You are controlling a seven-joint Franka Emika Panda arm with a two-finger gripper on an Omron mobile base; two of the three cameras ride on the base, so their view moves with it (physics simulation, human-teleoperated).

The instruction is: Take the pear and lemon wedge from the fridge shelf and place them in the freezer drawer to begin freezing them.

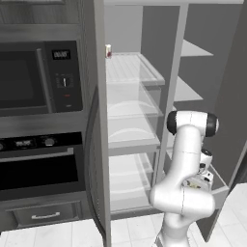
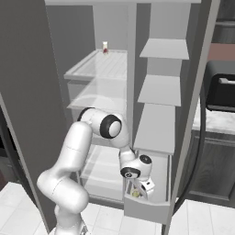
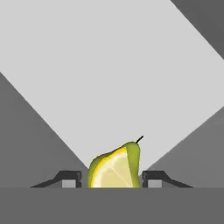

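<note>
The tool (image 2: 136, 192) hangs low inside the freezer drawer (image 2: 147, 212), pointing down, at the end of the white arm that bends over from the base. In the hand view its two dark fingertips (image 3: 70, 178) stand apart on either side of the fruit, with a thin gap showing between each tip and the fruit — so the jaws look parted rather than clamped, though whether they still touch the fruit cannot be told for sure.

Between the tips sits the pear (image 3: 134, 158), yellow-green with a short dark stem pointing up and to the right. The lemon wedge (image 3: 113, 171) lies directly in front of it, its pale cut face with a yellow rim turned toward the camera, covering most of the pear's lower left side. Both appear to rest on the drawer's light-grey floor, touching or overlapping each other. In the right base view a small yellow-green spot shows just under the tool, inside the drawer.

The drawer is pulled out at the bottom of the right-hand compartment, below plain grey shelves (image 2: 159, 90). In the left-hand compartment the fridge shelf (image 1: 129, 68) — white and finely ribbed — sits at the top, with a small white jar (image 1: 108, 50) with a red label at its back. Clear bins (image 1: 132, 101) lie below it. To the left of the fridge stands a dark oven (image 1: 38, 169) under a microwave (image 1: 34, 77).
</note>
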